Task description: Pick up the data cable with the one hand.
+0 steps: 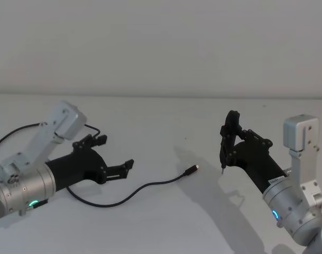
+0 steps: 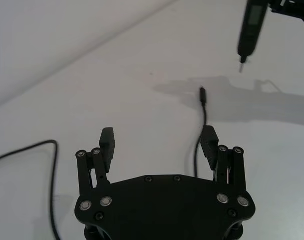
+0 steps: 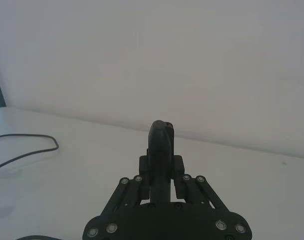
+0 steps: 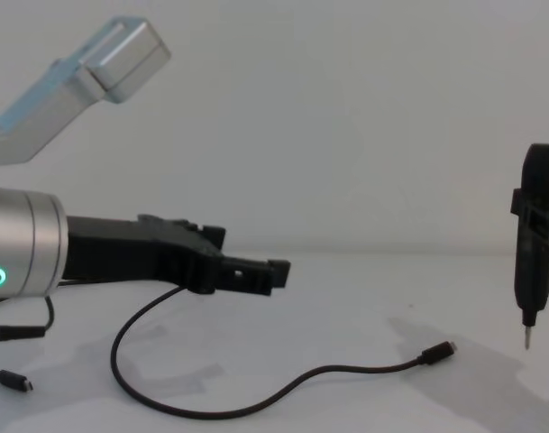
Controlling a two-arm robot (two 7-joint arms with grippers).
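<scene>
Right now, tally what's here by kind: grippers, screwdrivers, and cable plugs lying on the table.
Grippers: 2, the left gripper open, the right gripper shut on the screwdriver.
Screwdrivers: 1.
Cable plugs: 2, on the data cable, a small plug.
Total: 5.

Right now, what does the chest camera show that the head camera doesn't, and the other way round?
From the side, the chest view adds a short lead with a silver barrel plug and a second small plug at its left edge, and shows the left gripper raised off the table. From above, the head view adds that gripper's two fingers spread apart and the right arm's silver wrist. Both share the data cable lying curved on the table and the screwdriver, tip down, clamped in the right gripper.
</scene>
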